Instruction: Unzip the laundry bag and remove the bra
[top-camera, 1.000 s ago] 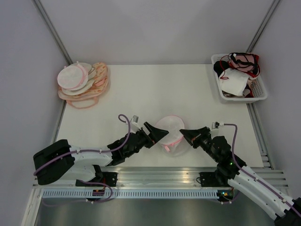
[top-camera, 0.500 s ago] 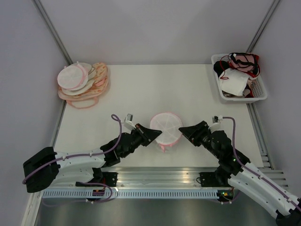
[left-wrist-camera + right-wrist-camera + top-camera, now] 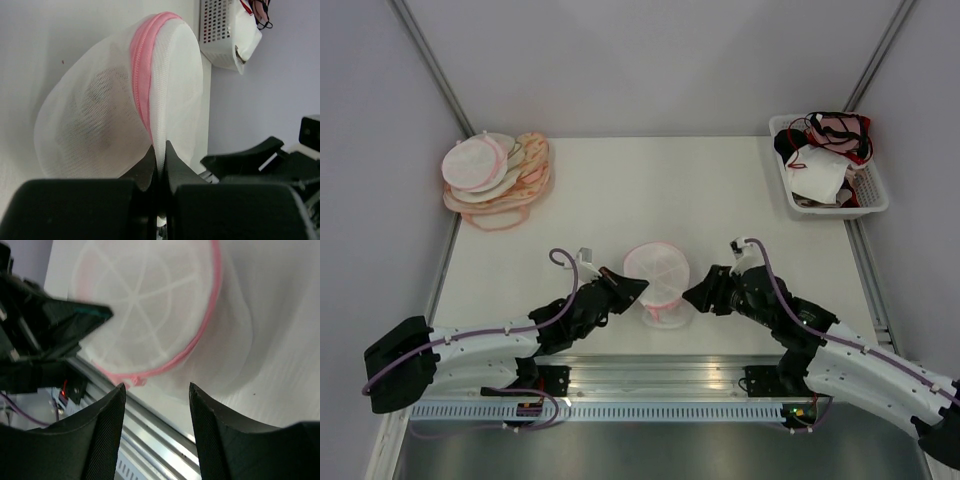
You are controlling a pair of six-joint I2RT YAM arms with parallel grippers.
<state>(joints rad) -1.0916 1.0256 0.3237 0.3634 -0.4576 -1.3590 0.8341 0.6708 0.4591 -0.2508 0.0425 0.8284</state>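
Observation:
The laundry bag (image 3: 658, 272), a round white mesh pouch with a pink zip rim (image 3: 142, 85), stands tilted on edge near the table's front centre. My left gripper (image 3: 638, 288) is shut on the bag's white mesh edge, the fabric pinched between its fingertips (image 3: 161, 150). My right gripper (image 3: 695, 293) sits just right of the bag, open and holding nothing. In the right wrist view the bag's pink zip pull (image 3: 136, 381) hangs just above the gap of that gripper (image 3: 157, 387). The bra is hidden; only a dim shadow shows through the mesh (image 3: 97, 115).
A stacked pile of similar pouches (image 3: 495, 172) lies at the back left. A white basket (image 3: 880, 195) with white, black and red-strapped garments stands at the back right. The aluminium rail (image 3: 650, 375) runs along the near edge below the bag.
My left gripper closed on the bag's edge and drew it leftward, tipping it up. The right gripper let go of the bag, opened and followed to the left.

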